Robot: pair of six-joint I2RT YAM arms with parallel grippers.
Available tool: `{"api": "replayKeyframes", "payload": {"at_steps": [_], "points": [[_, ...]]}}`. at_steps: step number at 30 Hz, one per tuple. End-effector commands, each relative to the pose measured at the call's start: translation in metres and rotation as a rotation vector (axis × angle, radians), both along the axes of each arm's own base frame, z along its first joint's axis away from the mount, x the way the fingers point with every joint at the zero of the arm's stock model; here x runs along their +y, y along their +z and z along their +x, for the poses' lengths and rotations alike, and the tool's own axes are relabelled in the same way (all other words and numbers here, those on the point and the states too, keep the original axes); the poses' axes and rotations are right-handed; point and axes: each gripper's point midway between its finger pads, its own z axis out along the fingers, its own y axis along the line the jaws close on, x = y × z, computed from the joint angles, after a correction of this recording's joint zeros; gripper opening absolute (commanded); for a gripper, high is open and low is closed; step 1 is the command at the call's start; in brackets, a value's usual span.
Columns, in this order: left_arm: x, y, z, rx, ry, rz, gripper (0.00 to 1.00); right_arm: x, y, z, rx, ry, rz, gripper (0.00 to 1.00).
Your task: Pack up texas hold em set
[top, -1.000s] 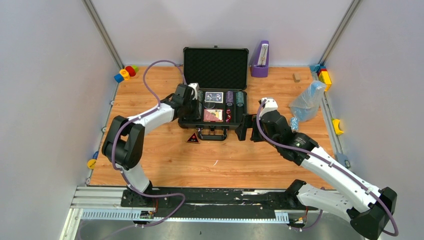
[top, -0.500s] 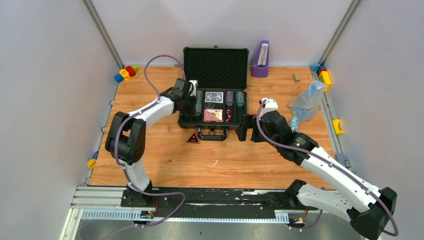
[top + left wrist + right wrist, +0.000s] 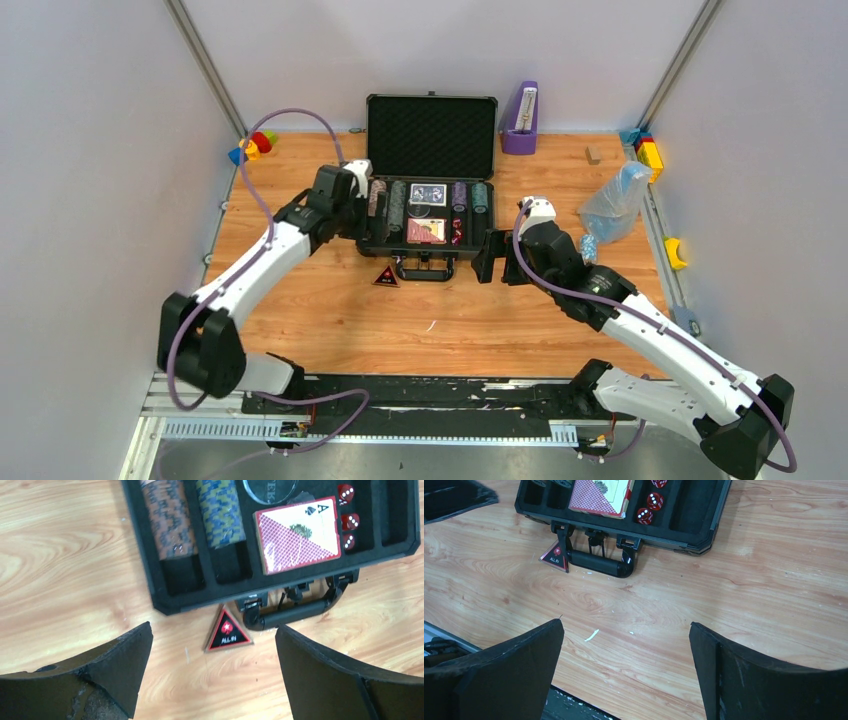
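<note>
Left gripper (image 3: 212,626) and right gripper (image 3: 626,624) gaped empty, flanking the black case (image 3: 165,606). Only the top view showed its lid (image 3: 432,135) upright.

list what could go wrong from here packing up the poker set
The all-in triangle lies flat on the table, close beside the case handle; the left fingers could bump the handle or only push the triangle along. Closing the lid now would leave it outside.
</note>
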Motion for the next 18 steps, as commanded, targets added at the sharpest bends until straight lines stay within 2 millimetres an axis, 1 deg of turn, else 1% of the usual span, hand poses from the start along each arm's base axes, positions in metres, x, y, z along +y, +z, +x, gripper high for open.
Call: {"api": "replayKeyframes", "payload": {"at_steps": [1,2,4,5,6,7,10,11,14,18], "points": [[0.033,-0.003,-0.028,-0.026,0.084,0.078,1.0,0.002,0.012,0.0,-0.018,-0.004,0.047,1.0],[0.034,0.002,-0.029,-0.052,0.094,0.06,1.0,0.003,0.013,-0.001,-0.017,-0.003,0.053,1.0],[0.032,-0.012,-0.041,-0.023,0.059,0.041,1.0,0.003,0.015,-0.002,-0.017,0.0,0.062,1.0],[0.025,-0.012,-0.045,-0.018,0.026,0.007,1.0,0.003,0.015,-0.002,-0.019,0.001,0.064,1.0],[0.022,-0.017,-0.05,-0.004,0.003,-0.003,1.0,0.003,0.016,-0.003,-0.023,0.0,0.067,1.0],[0.016,-0.017,-0.054,0.0,-0.026,-0.028,1.0,0.002,0.017,-0.003,-0.026,0.001,0.068,1.0],[0.006,-0.025,-0.065,0.013,-0.087,0.004,1.0,-0.001,0.018,-0.006,-0.033,0.001,0.068,1.0],[0.007,-0.028,-0.067,0.019,-0.086,0.035,1.0,-0.002,0.019,-0.006,-0.035,0.001,0.067,1.0],[-0.004,-0.032,-0.073,0.018,-0.114,0.076,1.0,-0.005,0.02,-0.008,-0.036,0.0,0.065,1.0],[-0.01,-0.043,-0.071,0.017,-0.11,0.11,1.0,-0.006,0.02,-0.01,-0.032,-0.003,0.073,1.0]]}}
